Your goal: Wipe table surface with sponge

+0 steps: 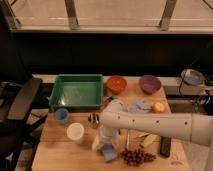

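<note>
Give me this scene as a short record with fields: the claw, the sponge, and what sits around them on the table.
claw: pointing down near the table's front edge, directly over the sponge
sponge: blue, lying on the table surface, just left of the grapes
contact: cannot tell whether the claw touches the sponge
left of claw: white cup, blue cup
back row: green tray, orange bowl, purple bowl

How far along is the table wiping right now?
Done: the gripper is at the blue sponge, low near the table surface's front edge. In hand: closing the open gripper on the sponge, still loose on the wood. Left: sweeping the table, around the grapes.
</note>
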`<state>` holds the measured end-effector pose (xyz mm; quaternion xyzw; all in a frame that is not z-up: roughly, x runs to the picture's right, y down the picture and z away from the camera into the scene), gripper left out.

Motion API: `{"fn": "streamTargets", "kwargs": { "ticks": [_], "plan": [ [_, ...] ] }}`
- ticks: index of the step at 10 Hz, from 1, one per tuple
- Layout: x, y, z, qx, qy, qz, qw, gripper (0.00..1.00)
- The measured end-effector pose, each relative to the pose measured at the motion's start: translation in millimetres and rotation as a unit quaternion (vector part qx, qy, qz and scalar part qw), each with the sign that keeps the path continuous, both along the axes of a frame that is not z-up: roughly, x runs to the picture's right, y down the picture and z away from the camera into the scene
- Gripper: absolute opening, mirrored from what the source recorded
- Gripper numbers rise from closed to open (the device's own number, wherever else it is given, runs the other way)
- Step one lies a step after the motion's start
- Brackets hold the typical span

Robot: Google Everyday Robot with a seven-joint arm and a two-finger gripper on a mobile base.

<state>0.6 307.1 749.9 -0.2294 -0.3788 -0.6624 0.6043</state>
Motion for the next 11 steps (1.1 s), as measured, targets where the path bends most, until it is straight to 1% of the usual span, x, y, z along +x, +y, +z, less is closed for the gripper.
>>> {"fn": "streamTargets", "kwargs": {
  "ticks": [1,3,4,5,7,8,10,11],
  "plan": [
    [1.3,1.5,1.5,-0.002,0.001,0.001,1.0000,0.62],
    [5.7,2.3,-1.3,-0.002,0.008,-0.002,1.0000,0.40],
    [5.2,1.6,-3.2,-0.001,0.009,-0.004,1.0000,0.32],
    [4.0,0.9,-6.9,0.000,0.009,-0.007,0.9999,0.20],
    [3.9,2.7,-11.6,-0.003,0.008,-0.009,0.9999,0.02],
    [3.0,4.9,-14.8,-0.005,0.006,-0.010,0.9999,0.00],
    [1.3,12.2,-21.2,-0.014,0.002,-0.013,0.9998,0.00],
    [2.6,18.1,-25.2,-0.021,0.005,-0.014,0.9997,0.00]
  ]
}}
